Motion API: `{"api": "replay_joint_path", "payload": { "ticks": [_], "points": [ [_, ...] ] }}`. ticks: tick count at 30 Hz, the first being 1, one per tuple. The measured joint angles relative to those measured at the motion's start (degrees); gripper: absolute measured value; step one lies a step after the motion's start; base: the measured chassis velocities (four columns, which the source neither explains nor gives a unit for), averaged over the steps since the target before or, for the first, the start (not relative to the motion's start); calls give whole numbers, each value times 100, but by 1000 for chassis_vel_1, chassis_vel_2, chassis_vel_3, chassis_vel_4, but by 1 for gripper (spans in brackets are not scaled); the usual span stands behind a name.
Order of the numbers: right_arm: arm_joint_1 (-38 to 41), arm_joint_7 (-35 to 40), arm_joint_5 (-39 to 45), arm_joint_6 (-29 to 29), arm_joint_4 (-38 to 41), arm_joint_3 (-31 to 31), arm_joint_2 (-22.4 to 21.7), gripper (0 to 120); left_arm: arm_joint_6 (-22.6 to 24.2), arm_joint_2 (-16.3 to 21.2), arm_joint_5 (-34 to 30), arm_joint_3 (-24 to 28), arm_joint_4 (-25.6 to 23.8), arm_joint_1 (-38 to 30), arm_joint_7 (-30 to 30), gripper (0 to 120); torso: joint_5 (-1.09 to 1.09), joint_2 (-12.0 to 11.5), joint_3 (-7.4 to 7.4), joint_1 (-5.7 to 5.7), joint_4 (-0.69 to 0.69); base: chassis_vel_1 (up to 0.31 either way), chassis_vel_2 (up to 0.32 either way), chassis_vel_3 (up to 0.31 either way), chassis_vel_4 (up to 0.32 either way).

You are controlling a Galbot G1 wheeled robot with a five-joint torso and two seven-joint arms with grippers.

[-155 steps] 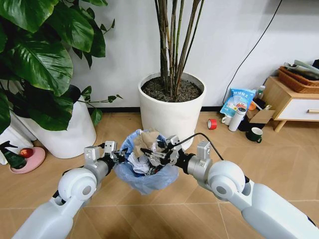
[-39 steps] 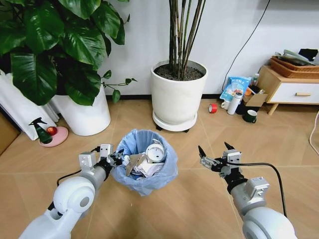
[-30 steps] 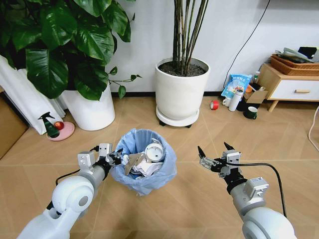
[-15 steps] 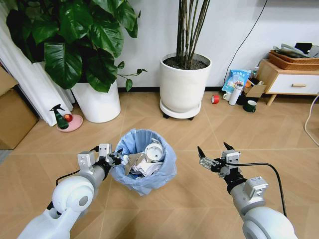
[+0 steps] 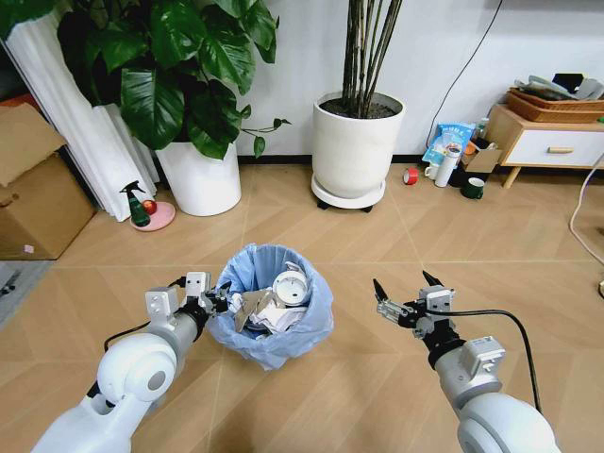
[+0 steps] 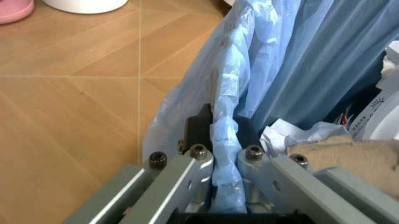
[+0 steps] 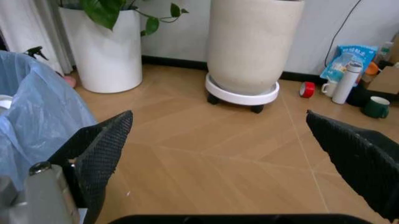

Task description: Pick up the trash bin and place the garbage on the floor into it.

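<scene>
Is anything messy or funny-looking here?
Nothing is spilled. The trash bin is heaped with garbage up to its rim, and the left gripper holds it only by pinching the bag's crinkly edge. The right gripper hangs beside it, jaws open.

The trash bin (image 5: pixel 274 316) is small and round, lined with a crinkly light-blue plastic bag, upright at about seven o'clock from the head view's centre. Garbage (image 5: pixel 274 307) fills it: crumpled white paper wads, brownish scraps and a white round lid at one o'clock inside.
</scene>
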Motion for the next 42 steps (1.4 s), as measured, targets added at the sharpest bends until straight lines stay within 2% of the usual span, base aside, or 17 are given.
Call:
{"api": "replay_joint_path", "payload": {
  "ticks": [26,31,37,42],
  "points": [
    [-29,1,41,-10,-1,54,-17,100,-2,-7,0,-16,-81,49,1,0,-1,0,0,0,0,239,-110,-241,105],
    [-7,-2,41,-4,-15,41,-19,100,-4,-18,15,-49,-88,96,7,0,-1,0,0,0,2,200,-153,-192,170],
    [-28,-8,27,22,-44,36,-12,100,-11,-36,28,-55,-89,111,18,0,1,0,-1,0,-2,204,-213,-232,203],
    [-21,-11,23,28,-44,36,-13,100,-13,-39,30,-55,-89,108,18,0,0,0,-1,-1,1,189,-204,-189,201]
  ]
}}
